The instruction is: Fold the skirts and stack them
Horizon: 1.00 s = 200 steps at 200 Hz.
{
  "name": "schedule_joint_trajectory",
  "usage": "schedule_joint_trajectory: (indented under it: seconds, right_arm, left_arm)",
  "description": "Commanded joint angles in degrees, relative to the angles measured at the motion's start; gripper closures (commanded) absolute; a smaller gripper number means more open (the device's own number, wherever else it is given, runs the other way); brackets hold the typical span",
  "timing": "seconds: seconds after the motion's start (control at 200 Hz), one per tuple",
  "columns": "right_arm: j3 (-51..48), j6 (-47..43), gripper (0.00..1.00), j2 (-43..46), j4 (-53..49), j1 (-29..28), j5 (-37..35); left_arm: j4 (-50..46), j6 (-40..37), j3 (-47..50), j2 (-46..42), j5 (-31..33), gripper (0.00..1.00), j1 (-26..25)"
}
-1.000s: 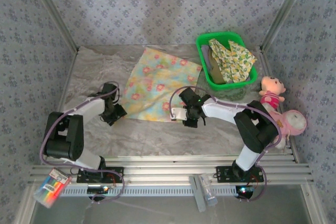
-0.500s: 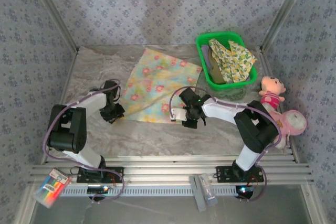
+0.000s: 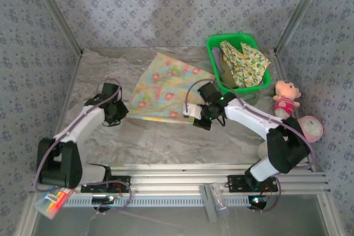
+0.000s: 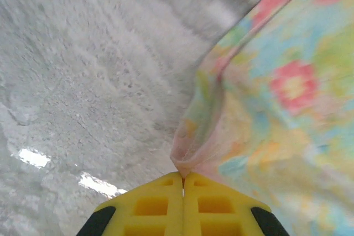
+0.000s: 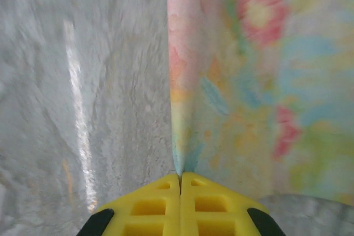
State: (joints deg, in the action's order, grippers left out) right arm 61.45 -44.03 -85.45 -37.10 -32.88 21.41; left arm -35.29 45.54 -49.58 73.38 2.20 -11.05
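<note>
Top external view first: shows the floral skirt [image 3: 166, 87] spread on the table [image 3: 166, 142] just left of the green basket [image 3: 213, 45], its near hem held a little off the surface. Shows a fruit-print skirt [image 3: 243, 62] heaped inside that basket.

Left wrist view: finds the left gripper [image 4: 182, 176] clenched on a pinch of the floral hem, at the corner farthest from the basket. Right wrist view: finds the right gripper [image 5: 180, 178] likewise clamped tight on the hem corner nearer the basket.

Looks like a lift to shake out and spread the skirt, with both near corners taken. Next, probably: lift the whole skirt off the table by both corners and swing it toward the back, then let go. Calls for a matched pace on both sides, or risks a skewed spread.
</note>
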Motion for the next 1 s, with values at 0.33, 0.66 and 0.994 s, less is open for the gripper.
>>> schedule_joint_trajectory:
  seconds: [0.33,0.66,0.994]
  right_arm:
    - [37.69,16.33,1.00,-10.42,9.67,16.70,3.17]
    - [64.29,11.50,1.00,-16.26,5.68,16.48,-3.75]
    - [29.67,-12.60,1.00,-1.31,6.47,6.66,-11.00]
  left_arm:
    - [-1.56,-14.48,-56.02,22.63,0.26,1.00,1.11]
    - [-13.54,-22.28,-92.99,30.54,0.58,1.00,1.12]
    - [-1.83,-14.57,-43.06,3.93,3.77,1.00,1.20]
